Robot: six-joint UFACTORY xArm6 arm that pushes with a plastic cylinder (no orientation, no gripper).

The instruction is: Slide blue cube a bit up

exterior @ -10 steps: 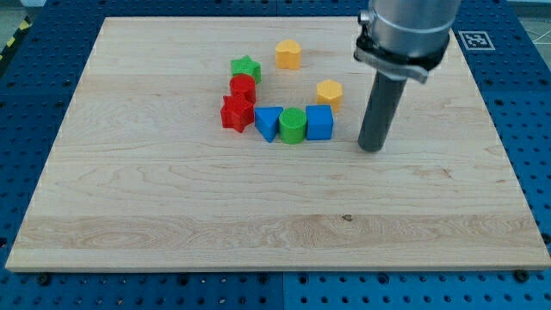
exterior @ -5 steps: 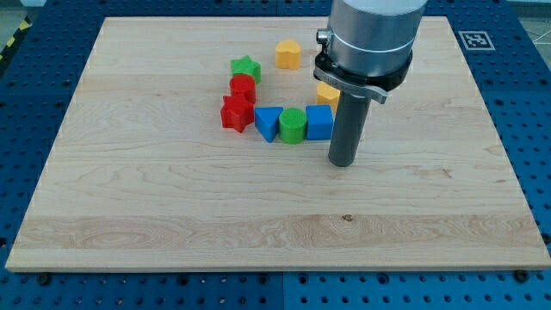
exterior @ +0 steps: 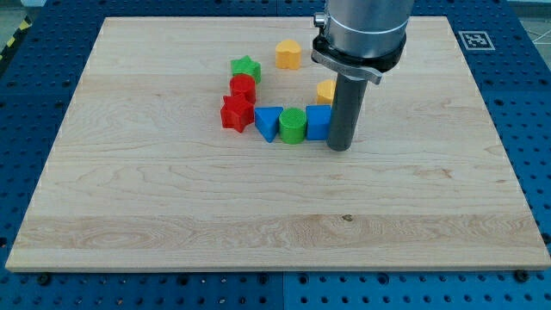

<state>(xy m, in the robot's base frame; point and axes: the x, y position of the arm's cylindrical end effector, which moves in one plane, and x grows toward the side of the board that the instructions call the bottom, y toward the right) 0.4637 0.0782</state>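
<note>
The blue cube point(exterior: 317, 123) sits near the middle of the wooden board point(exterior: 172, 198), at the right end of a row with a green cylinder point(exterior: 293, 126) and a blue triangular block point(exterior: 269, 122). My tip point(exterior: 339, 148) rests on the board right beside the cube's right side, slightly below it, touching or nearly touching. The rod hides the cube's right edge.
A red star point(exterior: 236, 113), a red block point(exterior: 243, 87) and a green star point(exterior: 245, 68) stand left of the row. A yellow block point(exterior: 288, 53) lies above. Another yellow block point(exterior: 325, 90) sits just above the blue cube, partly behind the rod.
My tip has moved left from the board's right part, first down-left, then up to the blue cube's right side. The blocks have not visibly moved.
</note>
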